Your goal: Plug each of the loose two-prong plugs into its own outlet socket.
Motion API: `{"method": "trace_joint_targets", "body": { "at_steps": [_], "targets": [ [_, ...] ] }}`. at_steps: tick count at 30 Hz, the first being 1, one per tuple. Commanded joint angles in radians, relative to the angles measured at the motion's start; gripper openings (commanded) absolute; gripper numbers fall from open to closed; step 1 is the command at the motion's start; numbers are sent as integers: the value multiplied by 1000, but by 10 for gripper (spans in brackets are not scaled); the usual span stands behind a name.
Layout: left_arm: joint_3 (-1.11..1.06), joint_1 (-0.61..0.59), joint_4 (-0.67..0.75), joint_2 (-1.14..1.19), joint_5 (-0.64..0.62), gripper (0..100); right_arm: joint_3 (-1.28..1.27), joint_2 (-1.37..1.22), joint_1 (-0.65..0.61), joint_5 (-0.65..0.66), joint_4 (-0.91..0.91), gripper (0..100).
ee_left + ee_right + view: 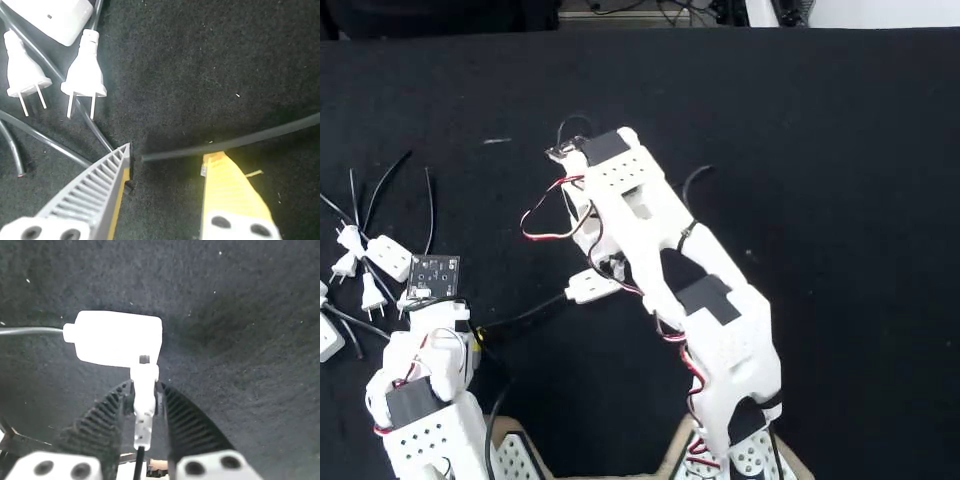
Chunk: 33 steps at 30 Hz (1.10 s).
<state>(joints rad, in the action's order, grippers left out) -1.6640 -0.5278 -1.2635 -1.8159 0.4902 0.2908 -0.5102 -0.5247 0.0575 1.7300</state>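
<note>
My right gripper (145, 386) is shut on a white two-prong plug (145, 405) whose front end meets a white outlet socket (117, 337) lying on the black cloth. From above, that socket (588, 287) lies mid-table under the right arm (660, 260). My left gripper (169, 156) stands open low over the cloth, with the end of a thin black cable (250, 139) between its fingers. Two loose white plugs (22, 65) (85, 65) lie just beyond it, prongs toward the gripper, beside another white socket (57, 17).
At the table's left edge, loose plugs (368, 292), white sockets (388, 256) and thin black cables (380, 190) lie tangled. A black cable (525, 315) runs from the central socket toward the left arm (425, 390). The right half of the black table (840, 180) is open room.
</note>
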Motion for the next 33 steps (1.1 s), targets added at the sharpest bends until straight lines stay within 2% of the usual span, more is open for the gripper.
{"method": "trace_joint_targets", "body": {
  "at_steps": [1,33],
  "targets": [
    [2,-15,-6,-5,9,234,-1,59,14,3,35,10],
    [1,-15,-6,-5,9,234,1,-2,14,-34,-9,10]
  ]
}}
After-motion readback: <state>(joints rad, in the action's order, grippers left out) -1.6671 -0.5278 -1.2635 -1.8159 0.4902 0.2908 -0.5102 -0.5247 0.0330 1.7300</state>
